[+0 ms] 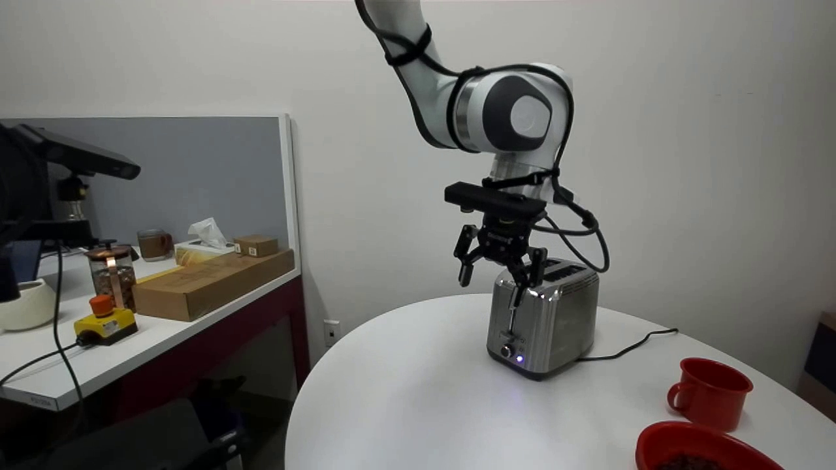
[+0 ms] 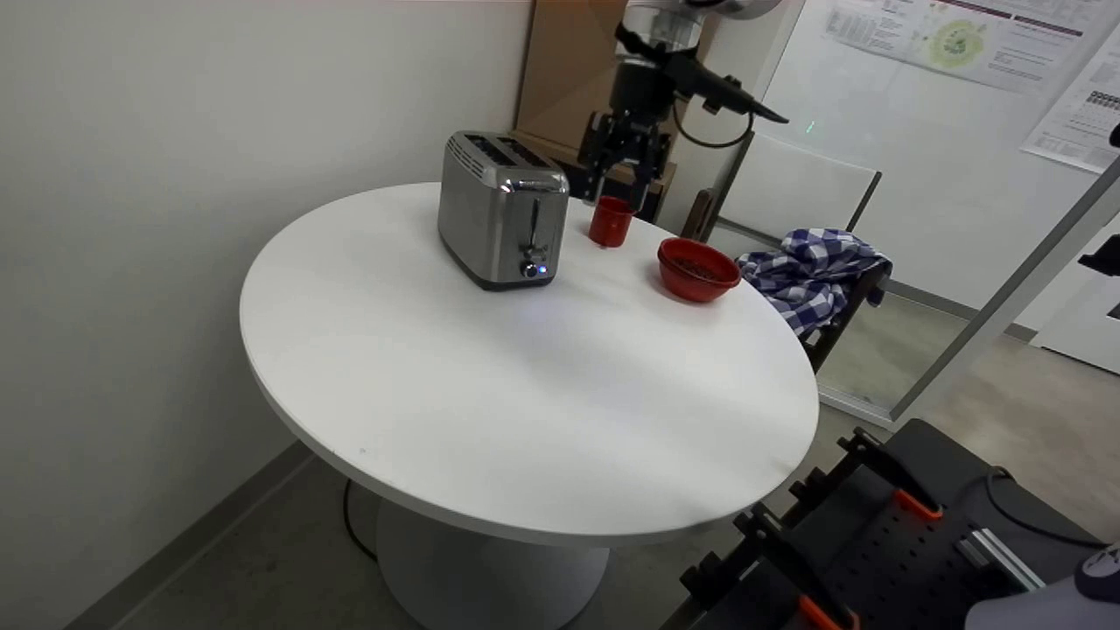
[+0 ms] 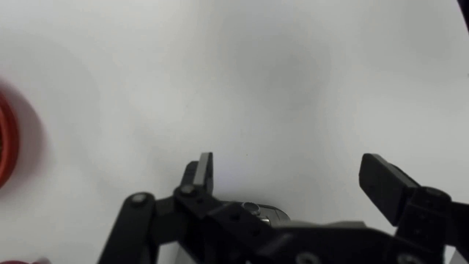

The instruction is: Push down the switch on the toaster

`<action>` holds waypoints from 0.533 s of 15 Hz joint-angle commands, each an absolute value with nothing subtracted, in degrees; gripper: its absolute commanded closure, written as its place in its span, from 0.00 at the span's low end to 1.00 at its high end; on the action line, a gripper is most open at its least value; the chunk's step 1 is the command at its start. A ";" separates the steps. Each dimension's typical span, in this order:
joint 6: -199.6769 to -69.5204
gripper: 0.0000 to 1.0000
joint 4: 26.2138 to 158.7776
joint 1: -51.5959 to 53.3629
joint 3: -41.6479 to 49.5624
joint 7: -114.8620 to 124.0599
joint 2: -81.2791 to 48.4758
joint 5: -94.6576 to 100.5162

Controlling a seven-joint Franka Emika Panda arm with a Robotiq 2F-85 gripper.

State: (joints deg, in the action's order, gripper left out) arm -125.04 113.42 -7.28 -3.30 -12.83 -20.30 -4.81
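The toaster [image 2: 472,206] was a boxy silvery metal thing with rounded corners, a dark base and two long slots on top, sitting upper middle of the frame in an exterior view. Its switch [image 2: 534,251] was pretty tiny in there, but looked to be at the low end of its upright track, with a round knob [image 2: 528,269] and a glowing bluish light [image 2: 542,269] just below. The end effector [image 3: 287,163] was released, black fingers [image 3: 381,187] spread well apart, and in an exterior view it hung to the right of the toaster with a gap between. The surface [image 2: 525,402] was smooth, white and round, rim sweeping across the lower frame, so a wide stretch of room lay in front of the toaster. Tighter at upper left tho, where a plain wall [image 2: 219,131] came close. A red mug [image 1: 718,398] and a red bowl [image 1: 725,442] with dark bits in it sat lower right in an exterior view, and a thin black cord [image 1: 615,356] ran off the toaster's base. Arm cable [image 1: 590,220] looped down by the toaster's top in that frame, and past the rim at right in the other exterior view was a crumpled blue-and-white checked cloth [image 2: 807,271]
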 commanded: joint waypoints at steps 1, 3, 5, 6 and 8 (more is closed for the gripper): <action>-121.48 0.00 121.89 -7.17 -1.63 -16.29 -8.01 -4.51; -120.41 0.00 124.95 -6.74 -0.68 -17.05 -2.55 -3.94; -119.50 0.00 127.69 -6.35 0.08 -17.56 2.53 -3.82; -118.96 0.00 128.86 -6.12 0.47 -17.22 5.00 -3.38; -117.90 0.00 130.84 -5.73 1.16 -16.29 9.09 -2.43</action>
